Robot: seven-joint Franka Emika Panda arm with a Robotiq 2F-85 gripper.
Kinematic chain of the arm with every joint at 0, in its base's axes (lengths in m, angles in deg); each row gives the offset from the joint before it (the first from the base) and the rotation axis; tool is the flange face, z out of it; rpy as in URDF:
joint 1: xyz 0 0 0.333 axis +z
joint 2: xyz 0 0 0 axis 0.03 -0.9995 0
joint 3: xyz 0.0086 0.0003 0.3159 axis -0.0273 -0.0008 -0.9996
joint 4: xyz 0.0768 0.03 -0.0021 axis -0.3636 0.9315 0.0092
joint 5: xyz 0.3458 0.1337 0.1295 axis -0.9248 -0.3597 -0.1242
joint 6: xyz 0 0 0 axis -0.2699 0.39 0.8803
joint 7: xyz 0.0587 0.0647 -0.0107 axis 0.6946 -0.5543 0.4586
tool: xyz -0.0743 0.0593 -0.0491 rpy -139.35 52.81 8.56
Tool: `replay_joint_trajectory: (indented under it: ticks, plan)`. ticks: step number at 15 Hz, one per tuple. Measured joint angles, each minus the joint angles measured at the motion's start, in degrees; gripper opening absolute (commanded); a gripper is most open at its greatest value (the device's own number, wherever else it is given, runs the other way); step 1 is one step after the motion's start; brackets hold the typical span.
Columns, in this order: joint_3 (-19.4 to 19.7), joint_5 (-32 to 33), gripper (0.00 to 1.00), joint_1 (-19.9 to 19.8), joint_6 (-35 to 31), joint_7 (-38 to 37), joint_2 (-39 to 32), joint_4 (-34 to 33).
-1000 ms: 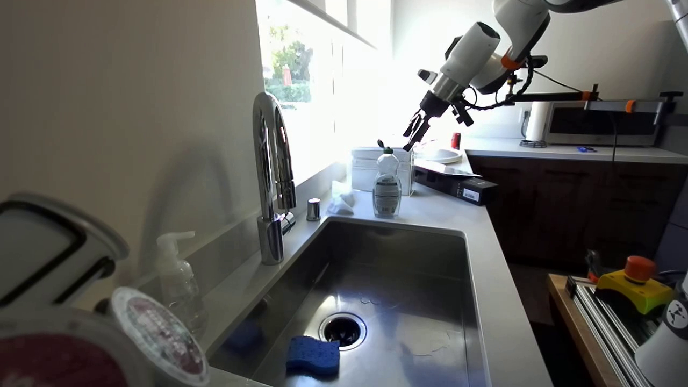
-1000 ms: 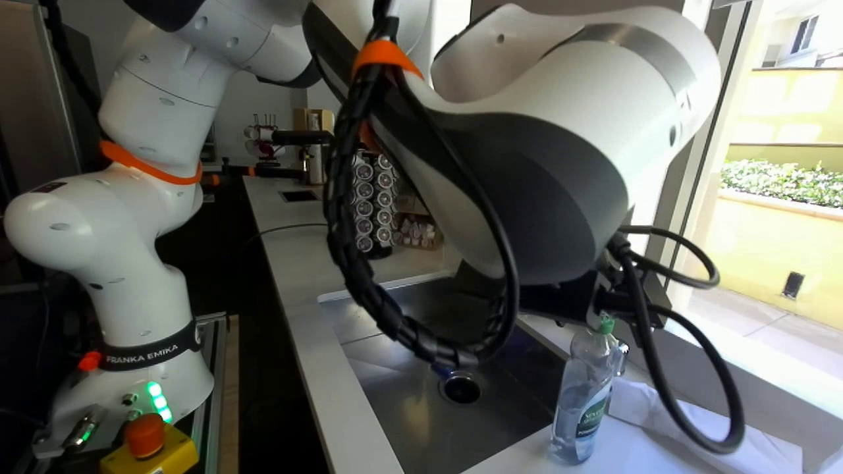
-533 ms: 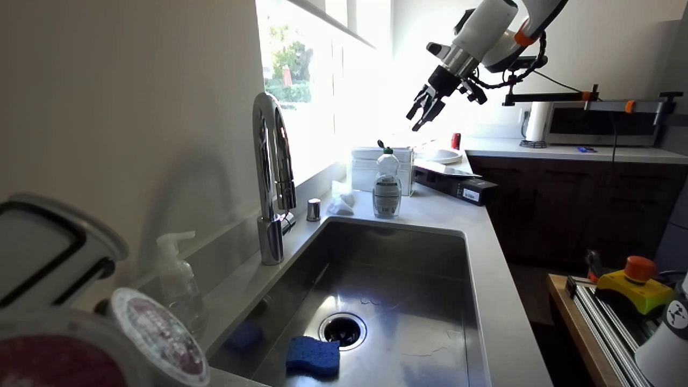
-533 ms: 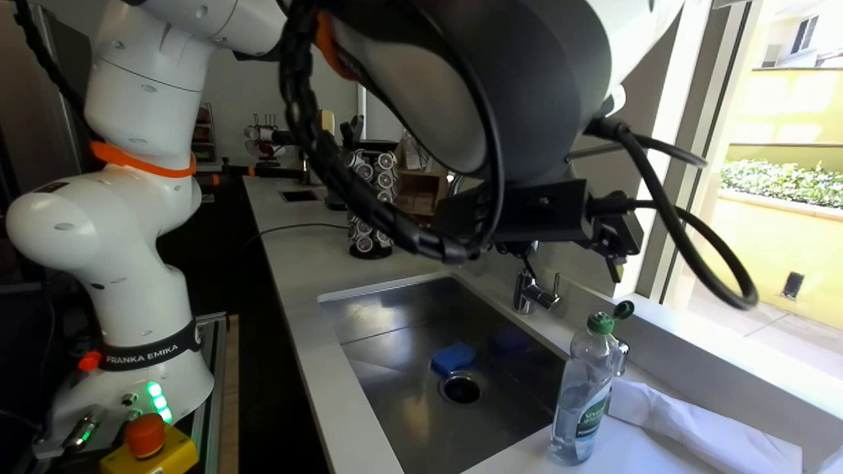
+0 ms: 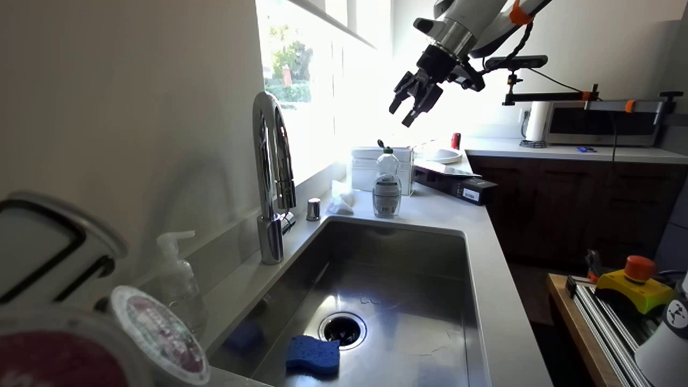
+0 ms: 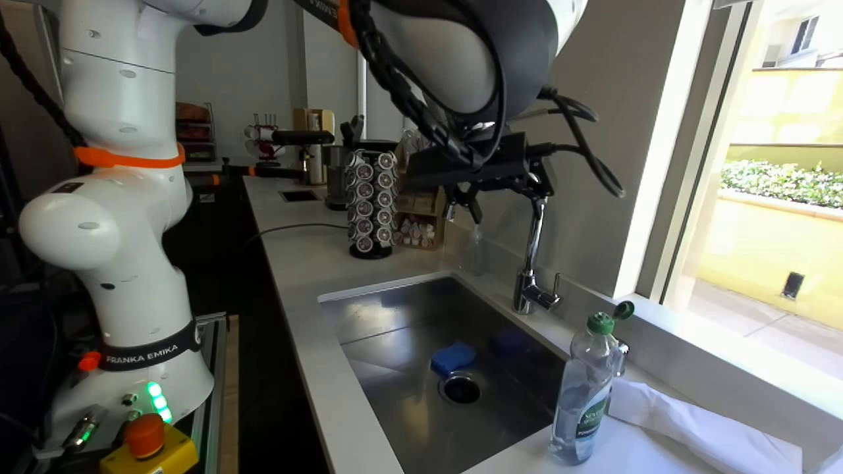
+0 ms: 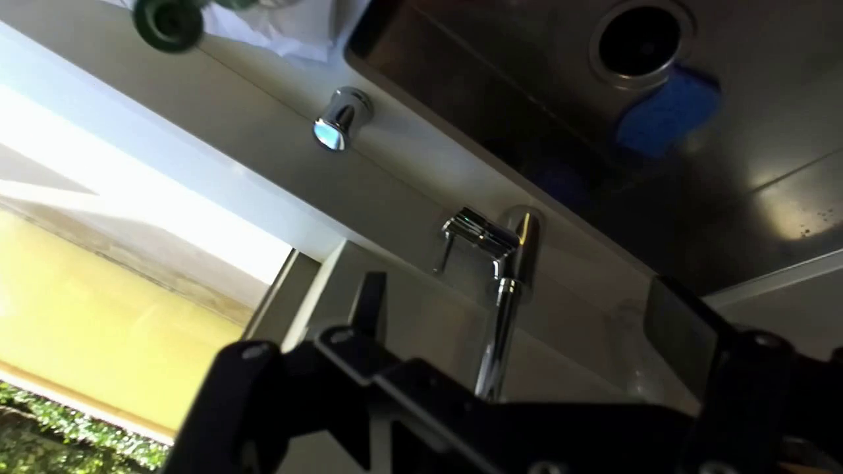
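Note:
My gripper [image 5: 401, 116] hangs high above the counter, its jaws wide apart and nothing between them. In the wrist view the chrome faucet [image 7: 523, 247] shows in the gap between the open fingers [image 7: 681, 329], some way beyond them. A blue sponge [image 5: 313, 355] lies in the steel sink [image 5: 419, 317], beside the drain [image 6: 461, 390]. At the sink's end stands a clear dish soap bottle [image 6: 583, 401], upright with its green cap [image 6: 600, 322] flipped up. In an exterior view the arm hides part of the gripper.
White paper [image 6: 705, 421] lies near the bottle. A white box [image 5: 365, 166] and a long black box [image 5: 467, 191] sit behind it. A pump bottle [image 5: 180, 285] stands by the wall, and a pod carousel [image 6: 372, 204] beyond the sink. The window [image 5: 317, 80] lines one side.
The arm has risen and swung toward the faucet end of the sink, away from above the soap bottle. Sponge, faucet and bottle cap now show uncovered. The jaws have stayed open.

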Motion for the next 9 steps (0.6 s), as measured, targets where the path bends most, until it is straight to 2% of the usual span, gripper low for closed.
replay_joint_trajectory:
  ticks: [3, 5, 9]
  plan:
    - [-6.0, 3.7, 1.0, 3.1, 3.5, -3.7, 4.2, 4.6]
    - [-7.1, 3.4, 1.0, 5.8, 5.9, -3.7, 5.1, 6.7]
    - [-8.3, 3.4, 1.0, 3.4, 5.9, -3.5, 5.0, 6.3]
